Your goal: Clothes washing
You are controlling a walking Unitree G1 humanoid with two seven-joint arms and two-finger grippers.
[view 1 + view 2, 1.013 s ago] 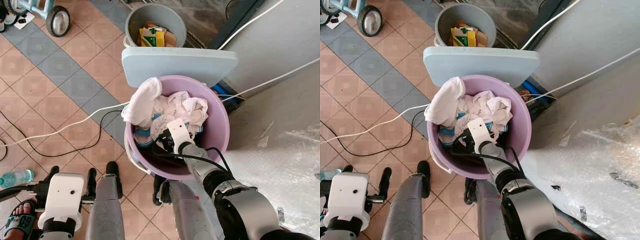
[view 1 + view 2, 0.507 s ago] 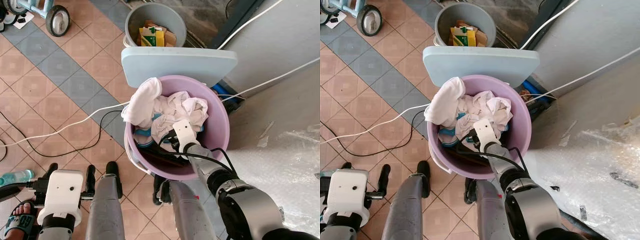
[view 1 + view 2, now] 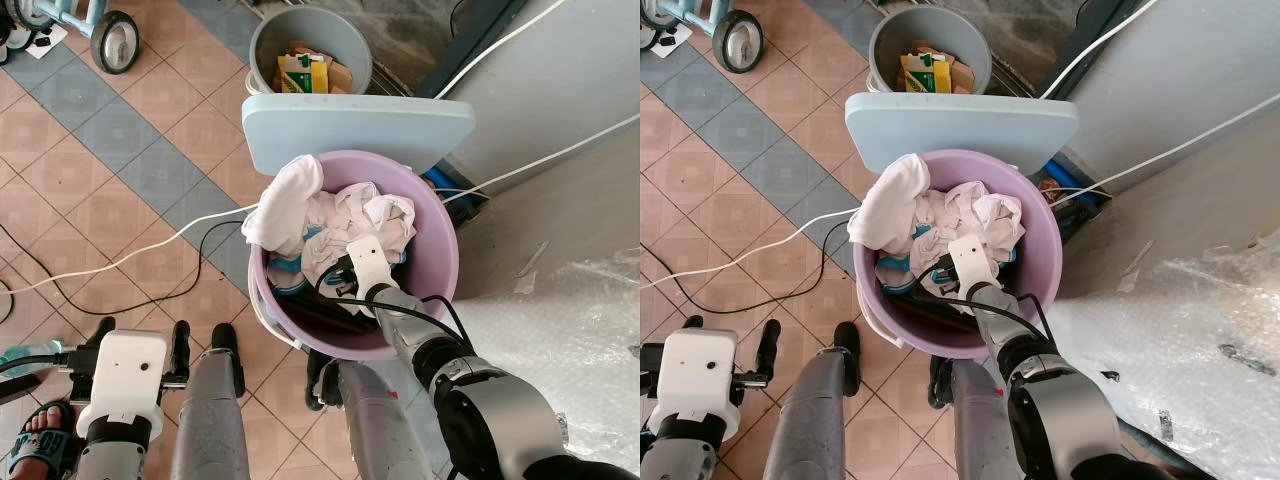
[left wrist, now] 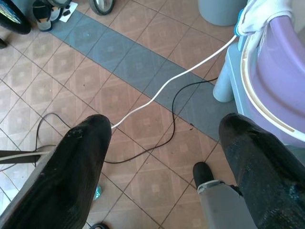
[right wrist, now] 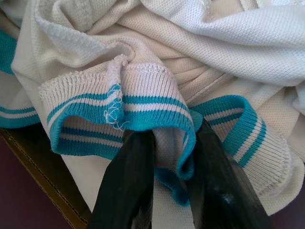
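Ribbed teal-striped cuff (image 5: 143, 112) of the white garment (image 3: 350, 215) in the purple tub (image 3: 440, 260) sits loosely between the right end effector (image 5: 169, 191) fingers, so this looks like the grasping step. Next comes lifting it straight out; the left end effector (image 4: 162, 157) hangs spread apart over the floor.

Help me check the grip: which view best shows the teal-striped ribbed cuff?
The right wrist view: the right pincer has its fingers around the teal-striped ribbed cuff. The eye views show small teal patches in the purple plastic tub.

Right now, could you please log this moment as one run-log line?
right gripper: partly open around teal-striped cuff | in purple basin of white clothes | left gripper: open, idle over floor
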